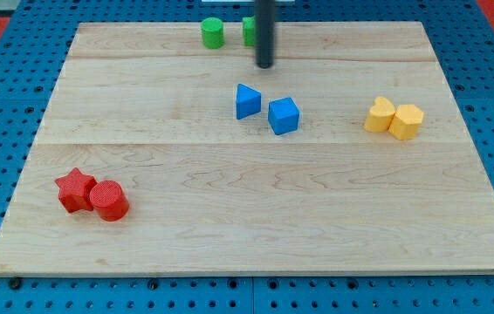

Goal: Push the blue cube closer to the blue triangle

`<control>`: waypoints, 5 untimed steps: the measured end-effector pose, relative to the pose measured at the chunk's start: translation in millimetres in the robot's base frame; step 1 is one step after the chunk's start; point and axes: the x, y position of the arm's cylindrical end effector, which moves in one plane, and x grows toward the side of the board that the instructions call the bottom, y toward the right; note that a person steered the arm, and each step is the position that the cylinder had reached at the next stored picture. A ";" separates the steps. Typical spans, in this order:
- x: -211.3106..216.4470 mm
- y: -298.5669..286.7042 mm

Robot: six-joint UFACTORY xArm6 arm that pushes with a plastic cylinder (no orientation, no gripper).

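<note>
My tip (266,65) beyond blue triangle (247,101) (blue cube (284,115) beside).

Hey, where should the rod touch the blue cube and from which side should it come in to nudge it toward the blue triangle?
There is no gripping here; my tip only pushes. Probably best to meet the blue cube on its face toward the view's right, coming from the right, since the blue triangle sits just to its left and slightly higher. My tip is now beyond both blocks, toward the view's top, beside the green blocks.
</note>
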 end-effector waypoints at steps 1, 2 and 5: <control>40.4 81.1; 90.6 54.1; 120.3 -24.2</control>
